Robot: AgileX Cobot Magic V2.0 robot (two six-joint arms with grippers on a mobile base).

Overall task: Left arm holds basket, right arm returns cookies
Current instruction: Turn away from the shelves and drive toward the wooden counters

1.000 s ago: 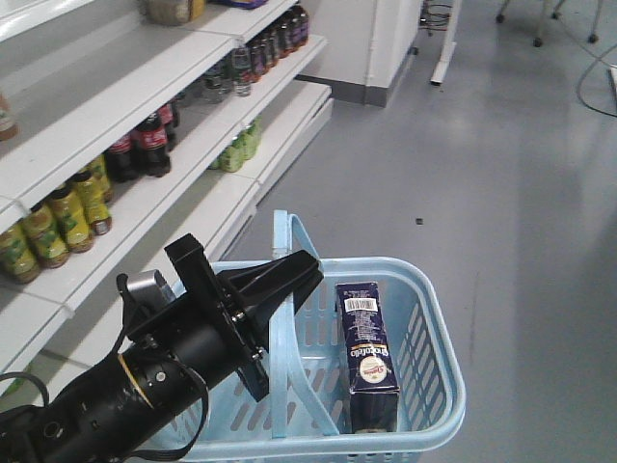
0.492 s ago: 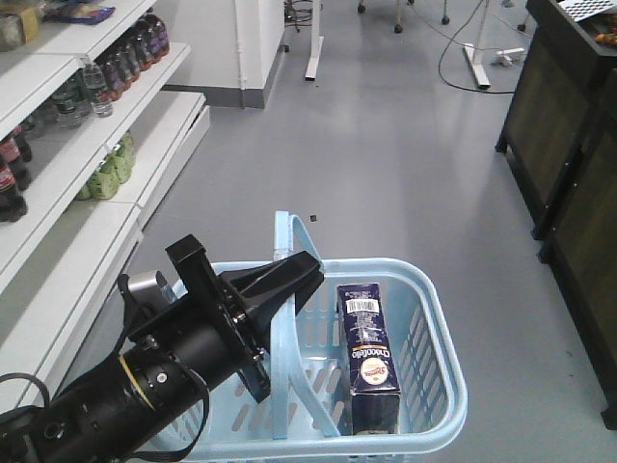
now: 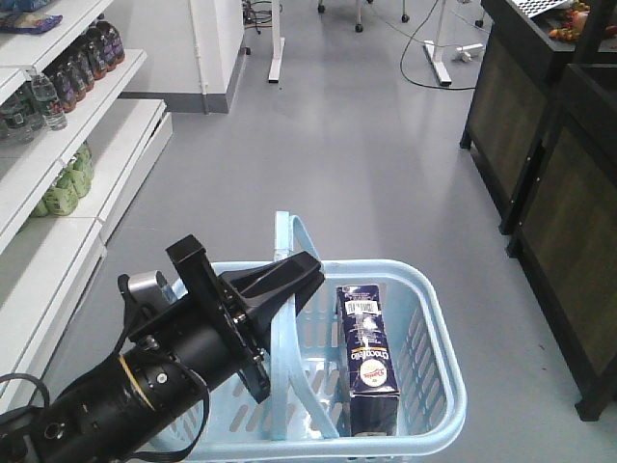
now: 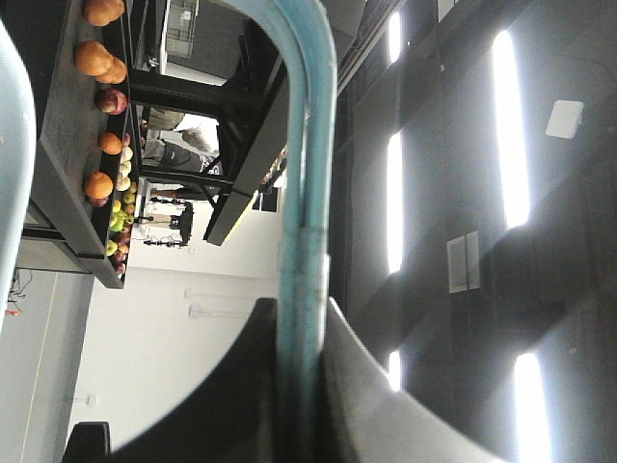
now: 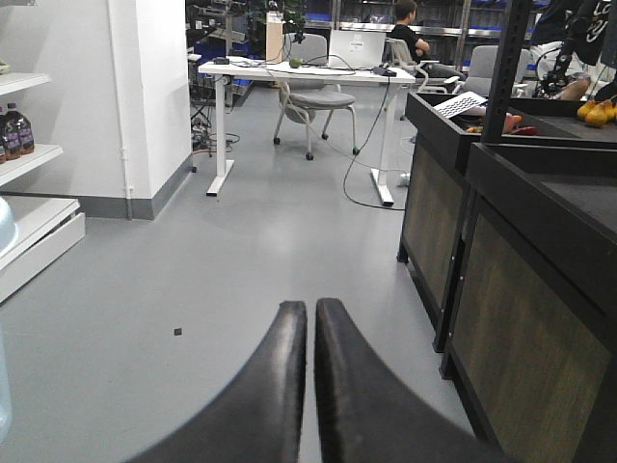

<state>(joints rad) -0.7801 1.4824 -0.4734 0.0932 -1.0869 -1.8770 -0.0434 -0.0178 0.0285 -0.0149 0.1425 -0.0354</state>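
Blue basket (image 3: 439,386), clamped by left gripper (image 3: 301,278), should be held level; right gripper (image 5: 310,333), closed and empty, should grasp cookies (image 3: 371,357) at 3 o'clock.

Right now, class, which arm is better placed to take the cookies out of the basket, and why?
Right, most likely. The left gripper is shut on the basket handle, so it is occupied. The right gripper is shut on nothing, free to reach the cookies inside.
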